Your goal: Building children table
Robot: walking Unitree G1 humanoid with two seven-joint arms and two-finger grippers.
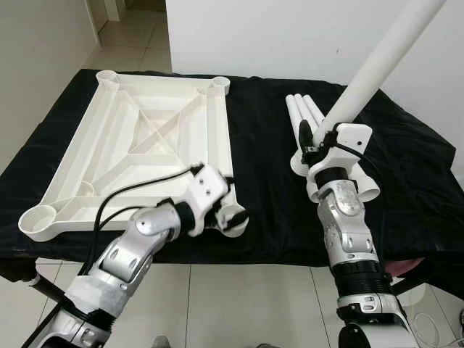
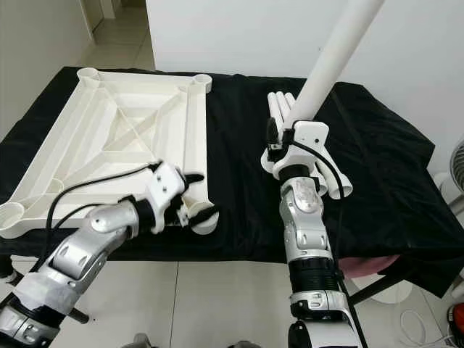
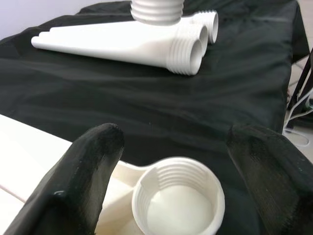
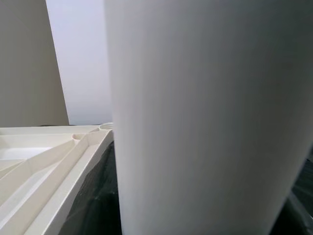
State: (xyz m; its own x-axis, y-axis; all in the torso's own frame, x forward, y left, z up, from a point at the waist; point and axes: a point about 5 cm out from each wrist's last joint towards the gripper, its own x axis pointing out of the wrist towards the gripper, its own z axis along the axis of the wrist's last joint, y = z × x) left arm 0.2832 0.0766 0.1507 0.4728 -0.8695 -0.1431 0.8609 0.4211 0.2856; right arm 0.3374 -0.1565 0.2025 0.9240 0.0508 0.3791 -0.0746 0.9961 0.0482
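A white plastic tabletop [image 1: 145, 138] lies upside down on the black-covered table [image 1: 268, 167], ribs up, with a round threaded socket at each corner. My left gripper [image 1: 232, 206] is open at the near right corner, one finger on either side of that socket [image 3: 178, 200] and neither touching it. My right gripper [image 1: 319, 141] is shut on a long white table leg [image 1: 377, 65], which it holds up in the air, leaning to the right. In the right wrist view this leg [image 4: 205, 117] is very close. Three more legs [image 1: 304, 112] lie side by side beyond the right arm.
The black cloth hangs over the table's near edge [image 1: 275, 254], above a pale tiled floor. A white wall stands close behind. A fan [image 2: 453, 181] is at the far right. Bare black cloth lies between the tabletop and the legs.
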